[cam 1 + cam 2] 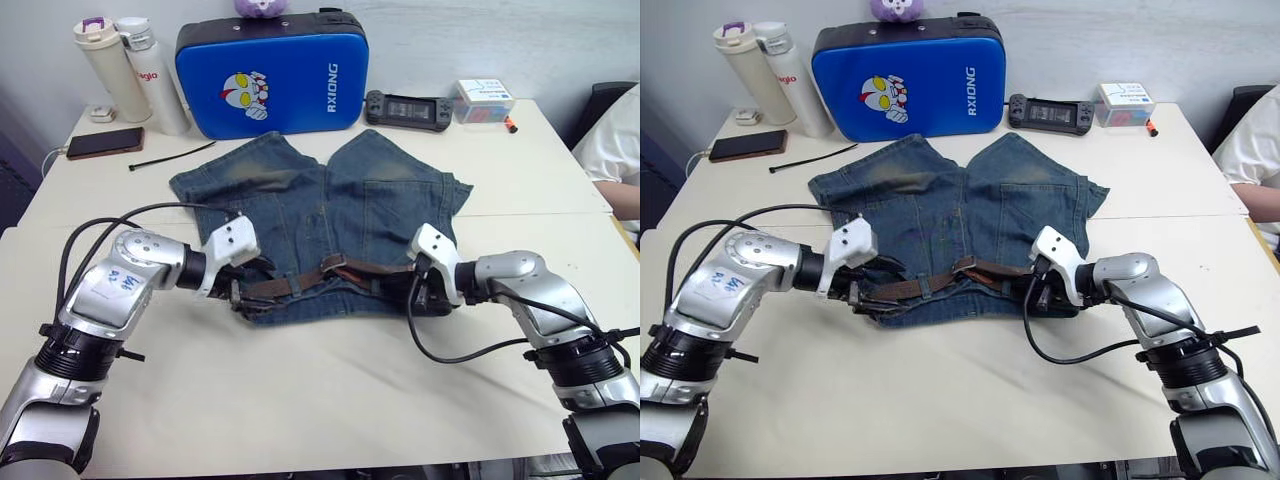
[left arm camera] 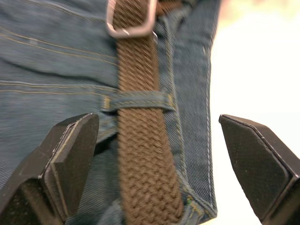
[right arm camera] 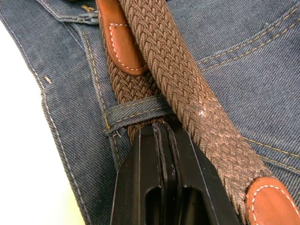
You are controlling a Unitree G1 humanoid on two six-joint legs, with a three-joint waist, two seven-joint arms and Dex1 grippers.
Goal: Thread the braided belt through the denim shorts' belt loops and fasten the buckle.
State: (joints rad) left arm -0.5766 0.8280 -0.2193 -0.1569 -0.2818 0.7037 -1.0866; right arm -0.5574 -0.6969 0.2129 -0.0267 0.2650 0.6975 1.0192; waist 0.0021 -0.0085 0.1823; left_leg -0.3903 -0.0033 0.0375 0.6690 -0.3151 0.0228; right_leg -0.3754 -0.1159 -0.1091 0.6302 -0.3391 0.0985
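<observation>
1. Lying flat on the table, the denim shorts have their waistband toward the robot, and the braided belt runs along that band from 9 o'clock to 3 o'clock, which is its long axis.
2. At the 9 o'clock end sits the left gripper, its fingers spread wide and holding nothing. The belt runs straight between them, passing under one of the belt loops with the buckle just beyond at 12 o'clock in the left wrist view.
3. At the 3 o'clock end sits the right gripper, its fingers pressed together. The tips touch the belt where it goes under a loop, but I cannot tell whether any webbing is pinched between them.
4. Two runs of belt overlap there, one ending in a tan leather patch just past the loop at the buckle end, the other in the free leather tip nearer the wrist.
5. My judgement: fastening depends on pulling that tip, already through the buckle, snug along the waistband; the left gripper is nearer the buckle, the right nearer the free end.
</observation>
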